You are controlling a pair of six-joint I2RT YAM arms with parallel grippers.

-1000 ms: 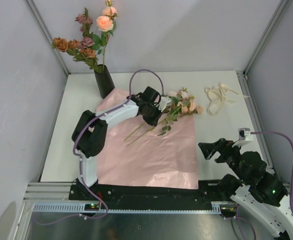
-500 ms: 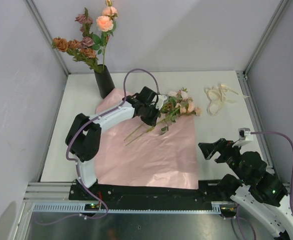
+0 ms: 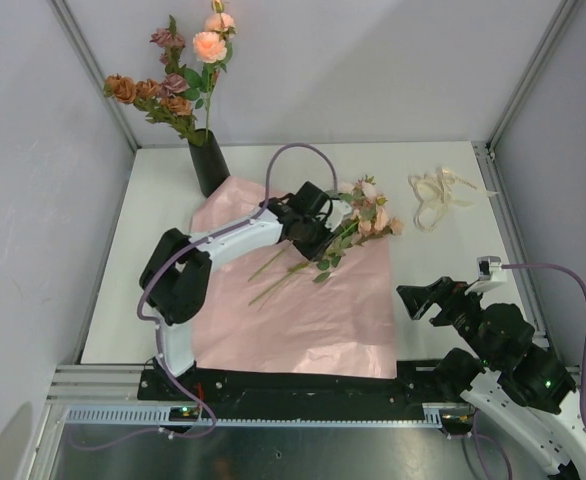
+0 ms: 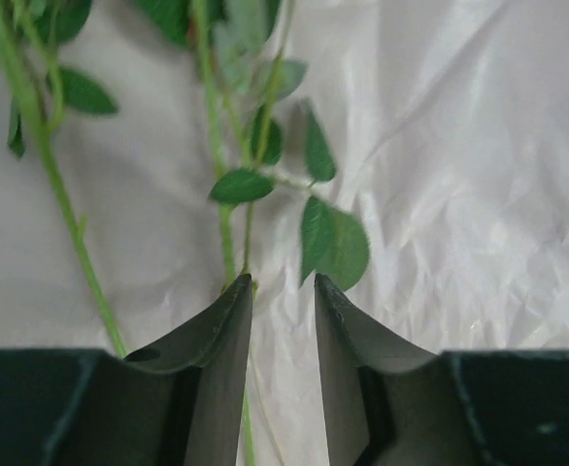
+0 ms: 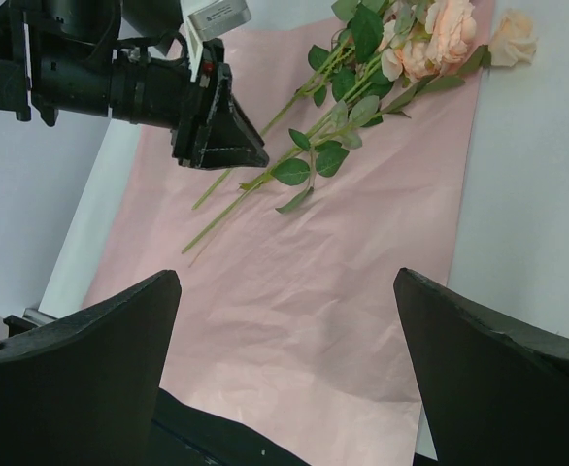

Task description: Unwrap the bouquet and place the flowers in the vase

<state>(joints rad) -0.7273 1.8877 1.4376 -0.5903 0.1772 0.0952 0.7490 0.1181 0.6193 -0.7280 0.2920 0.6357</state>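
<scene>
Left pincer [image 4: 283,282] narrowly apart, gripping nothing, tips poised over a stem of the flowers [image 3: 361,222] lying on the pink paper sheet [image 3: 303,310], presumably for pickup toward the vase [image 3: 210,163]; right pincer [image 5: 286,276] wide apart, idle.

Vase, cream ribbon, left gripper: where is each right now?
vase [image 3: 209,165]: top view, on its black body.
cream ribbon [image 3: 433,192]: top view, on its tangled loops.
left gripper [image 4: 282,283]: left wrist view, midway between its fingertips.
</scene>
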